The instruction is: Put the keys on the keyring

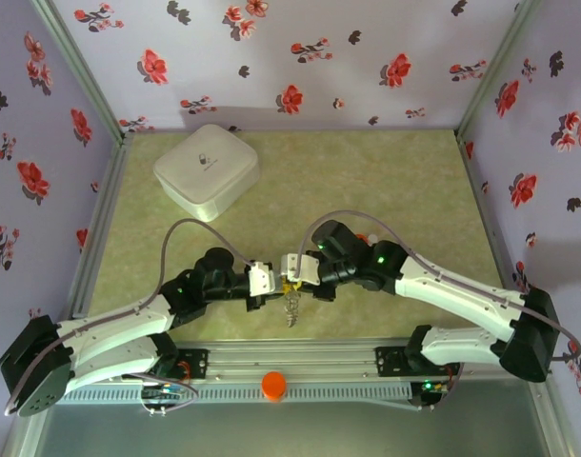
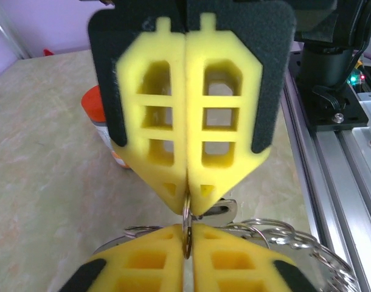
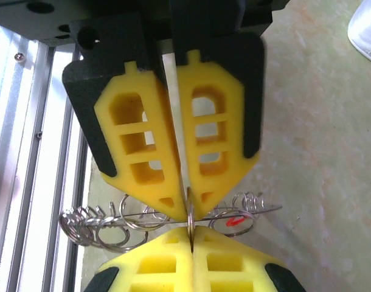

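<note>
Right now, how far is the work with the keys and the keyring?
Looks done: the keyring is off the table, it seems. In hand: the left pincer and the right pincer are shut tip to tip on its thin edge. Left: the threading itself. A red tag shows among the wire loops, but I cannot tell whether it is attached.

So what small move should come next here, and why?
Probably hold the left end effector shut and open the right end effector. Both are shut tip to tip on the small ring, with the coiled keyring hanging by it; opening the right should leave the ring to the left.
</note>
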Tool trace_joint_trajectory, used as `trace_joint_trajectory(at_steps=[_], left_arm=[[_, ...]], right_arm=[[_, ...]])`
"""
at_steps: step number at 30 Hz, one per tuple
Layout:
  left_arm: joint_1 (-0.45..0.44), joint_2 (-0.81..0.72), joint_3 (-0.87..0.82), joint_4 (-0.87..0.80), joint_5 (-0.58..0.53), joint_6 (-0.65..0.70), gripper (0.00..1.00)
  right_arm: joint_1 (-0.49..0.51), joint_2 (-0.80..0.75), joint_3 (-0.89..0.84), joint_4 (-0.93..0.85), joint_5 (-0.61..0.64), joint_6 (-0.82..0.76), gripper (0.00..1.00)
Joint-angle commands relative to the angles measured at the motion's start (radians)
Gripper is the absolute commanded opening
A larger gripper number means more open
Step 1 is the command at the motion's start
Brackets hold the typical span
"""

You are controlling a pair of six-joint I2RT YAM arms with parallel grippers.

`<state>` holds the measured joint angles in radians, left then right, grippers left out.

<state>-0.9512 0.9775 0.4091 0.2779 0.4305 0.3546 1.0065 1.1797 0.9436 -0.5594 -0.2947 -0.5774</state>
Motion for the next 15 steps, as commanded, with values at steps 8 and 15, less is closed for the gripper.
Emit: trace_joint_trajectory(at_steps=[8,15], left_arm=[[-0.004,-0.033,-0.057,0.231,0.019,-0.122,0.00],[-0.004,-0.027,-0.105,0.382,0.020,-0.187,0.00]], right_arm=[[-0.002,-0.138,-0.128,0.154,-0.016,0.060,0.25],[-0.015,-0.200,-0.213,0.263,-0.014,0.147,0.31]])
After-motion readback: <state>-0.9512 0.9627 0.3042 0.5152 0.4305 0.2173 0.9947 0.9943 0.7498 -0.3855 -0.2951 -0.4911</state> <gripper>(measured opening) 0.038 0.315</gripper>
